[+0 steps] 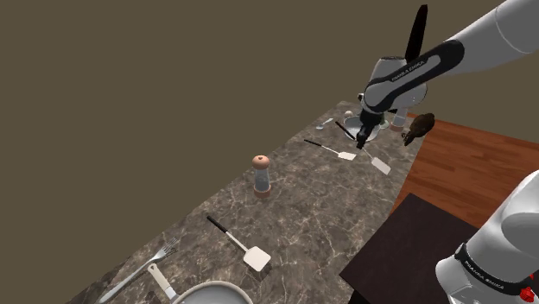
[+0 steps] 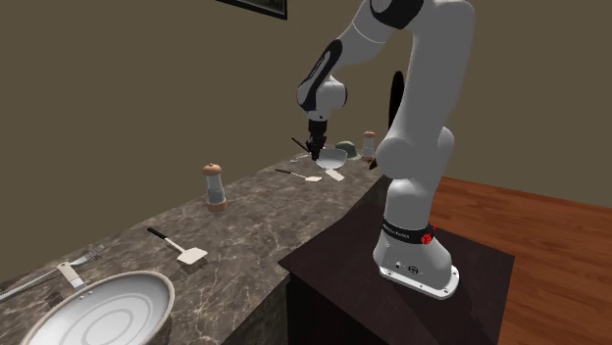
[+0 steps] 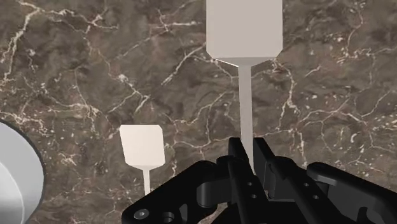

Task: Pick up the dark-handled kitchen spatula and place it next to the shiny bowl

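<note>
I am pinching the spatula (image 3: 244, 32) between the two fingers of my tool (image 3: 249, 153), which are pressing on its thin shaft from either side, so I judge the pick-up part done and the carrying part now under way. The spatula is hanging off the tabletop (image 3: 76, 63), pointing away from my fingers, its blade looming larger in the wrist view than the blade of a second spatula (image 3: 142, 146) that is lying flat on the stone just beside it. The bowl (image 3: 13, 172) is showing as a pale grey curve on the far side of that second spatula, and in the shoulder view it is sitting close behind my tool, so I am already near where I am meant to be going. What the next move is calling for, as I read it, is a short shift toward a bare patch of stone by the bowl's rim, then a gentle lowering until the blade is lying flat, and only then a spreading of the fingers; I should be watching that I do not set it down across the other spatula. As for its looks, the blade is plain off-white, broad and squarish with clipped corners at the neck, and the shaft running from it is slim and pale, while the handle end is mostly hiding inside my grip
</note>
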Tool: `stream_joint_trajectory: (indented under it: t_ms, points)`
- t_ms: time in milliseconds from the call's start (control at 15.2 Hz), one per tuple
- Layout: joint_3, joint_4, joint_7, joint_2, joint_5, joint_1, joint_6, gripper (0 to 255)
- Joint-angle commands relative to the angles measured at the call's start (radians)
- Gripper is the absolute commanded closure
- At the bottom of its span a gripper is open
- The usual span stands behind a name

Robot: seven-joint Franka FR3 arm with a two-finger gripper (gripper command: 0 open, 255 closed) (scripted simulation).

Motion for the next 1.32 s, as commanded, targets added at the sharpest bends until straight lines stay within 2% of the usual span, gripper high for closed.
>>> stream_joint_trajectory:
  t_ms: [0,462,1254]
  points:
    - [-0.026,0.054,-0.064,0.049,0.022,-0.02,-0.008,255]
    - [-0.078,0.279,-0.25,0.226,0.11,-0.102,-0.075,255]
    - [-0.051,0.247,-0.305,0.341,0.182,-0.121,0.063,255]
